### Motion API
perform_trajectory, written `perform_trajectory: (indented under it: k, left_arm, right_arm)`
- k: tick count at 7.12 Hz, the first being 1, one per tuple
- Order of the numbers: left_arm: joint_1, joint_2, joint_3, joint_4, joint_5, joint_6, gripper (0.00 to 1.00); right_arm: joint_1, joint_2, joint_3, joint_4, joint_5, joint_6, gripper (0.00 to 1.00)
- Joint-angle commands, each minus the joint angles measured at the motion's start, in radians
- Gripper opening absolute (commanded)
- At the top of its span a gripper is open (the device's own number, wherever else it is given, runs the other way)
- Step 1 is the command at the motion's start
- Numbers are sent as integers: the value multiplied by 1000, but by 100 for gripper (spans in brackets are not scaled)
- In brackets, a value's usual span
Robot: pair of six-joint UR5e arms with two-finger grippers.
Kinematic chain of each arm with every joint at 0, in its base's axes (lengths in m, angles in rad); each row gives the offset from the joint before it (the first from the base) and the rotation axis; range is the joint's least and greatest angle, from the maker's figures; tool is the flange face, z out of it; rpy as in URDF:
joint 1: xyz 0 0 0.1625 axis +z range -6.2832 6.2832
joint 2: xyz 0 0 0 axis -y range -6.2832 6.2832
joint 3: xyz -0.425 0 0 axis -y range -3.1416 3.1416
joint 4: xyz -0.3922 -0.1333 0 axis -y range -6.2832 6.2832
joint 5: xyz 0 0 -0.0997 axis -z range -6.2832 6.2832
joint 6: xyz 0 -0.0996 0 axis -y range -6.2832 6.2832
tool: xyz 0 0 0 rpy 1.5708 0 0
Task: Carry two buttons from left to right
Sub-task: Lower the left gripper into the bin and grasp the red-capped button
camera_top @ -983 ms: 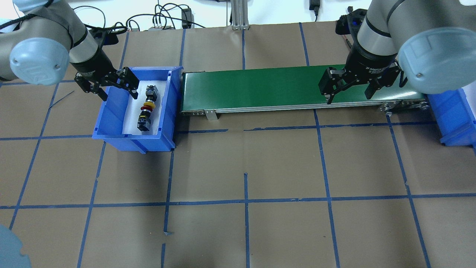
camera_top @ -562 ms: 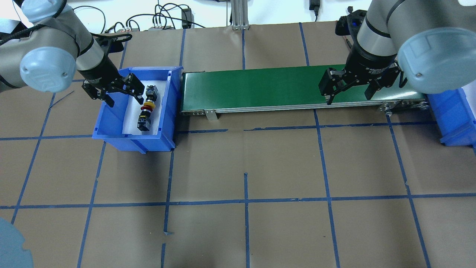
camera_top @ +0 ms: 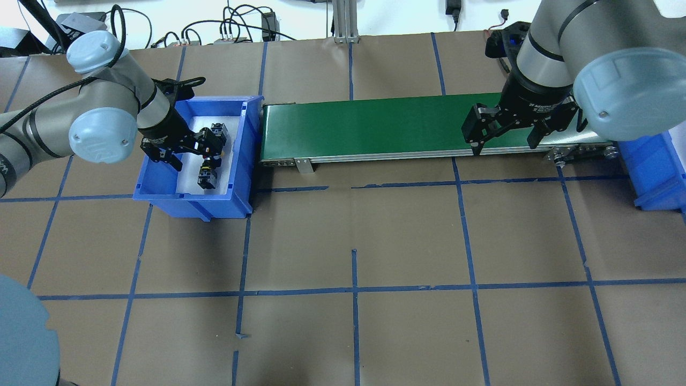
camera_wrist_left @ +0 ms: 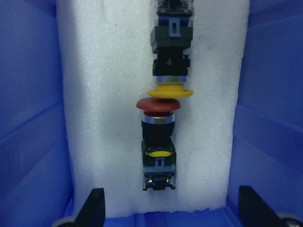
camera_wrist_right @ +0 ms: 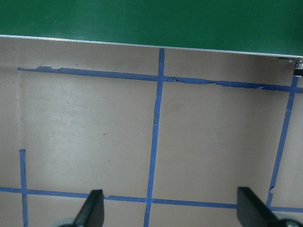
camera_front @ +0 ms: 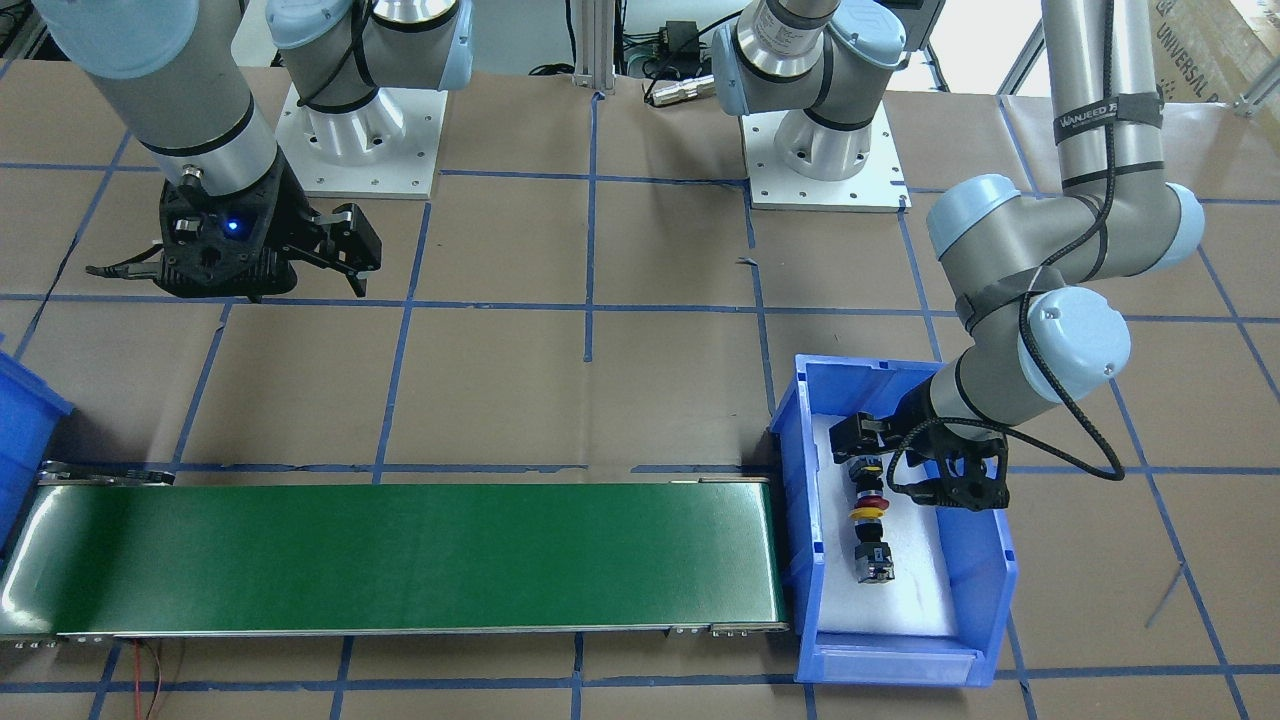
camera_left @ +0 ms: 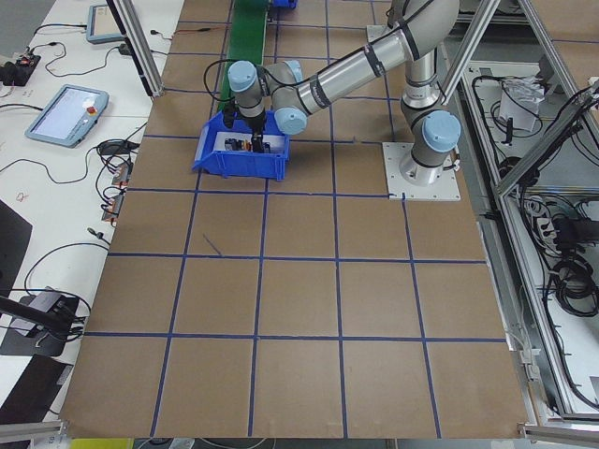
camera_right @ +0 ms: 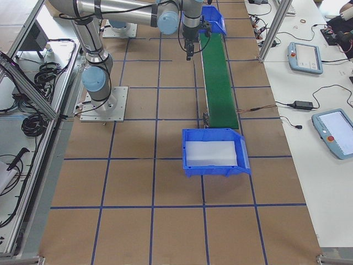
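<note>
Brown paper marked by a blue tape grid covers the table, on which a blue bin serves as the reference. One end of a green conveyor belt lies just beside the bin. A white foam liner covers the bin floor, and both buttons lie on it in one line, cap against cap. The red button shows whole in the left wrist view, its blue and silver contact block pointing towards the camera. The yellow button lies beyond it, and its far end is cut off by the top of that view. The left gripper hangs above the bin's interior with its jaws spread wide and nothing between them. In the wrist view, only its two fingertips show, at the lower corners, one to each side of the row of buttons. From overhead, this gripper hides the caps and part of the buttons' bodies. In the exterior left view, the buttons are too small to tell apart. The right gripper hovers well apart from the bin, at the belt's far end over the paper in front of its near edge, jaws likewise apart and empty. A second blue bin beyond that end is cut off by the frame and partly hidden by the right arm.
</note>
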Motion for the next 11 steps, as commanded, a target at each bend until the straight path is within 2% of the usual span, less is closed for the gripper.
perform_trajectory:
  k: [1, 2, 3, 4, 6, 7, 10, 11]
  left_arm:
    - [1, -51, 3, 54, -5, 0, 85]
    - [0, -58, 5, 55, -4, 2, 65]
    - [0, -57, 5, 55, 5, -1, 40]
    - [0, -52, 17, 54, 7, -3, 28]
    - [0, -28, 34, 49, 28, -6, 26]
    - [-2, -8, 69, 5, 77, -9, 26]
    - [-46, 58, 246, -281, 74, -148, 27]
    - [-101, 57, 300, -296, 76, -200, 27]
  right_arm:
    - [0, 0, 0, -1, 0, 2, 100]
    - [-1, 0, 0, -1, 0, 0, 100]
    - [0, 0, -1, -1, 3, 2, 100]
    - [0, 0, -5, -6, 5, -1, 100]
    - [-7, 0, -5, -26, 0, -1, 100]
    - [-15, 0, -6, -27, 3, 0, 100]
    - [-9, -2, -6, -32, -3, 2, 100]
    - [-9, -2, -6, -32, -3, 0, 100]
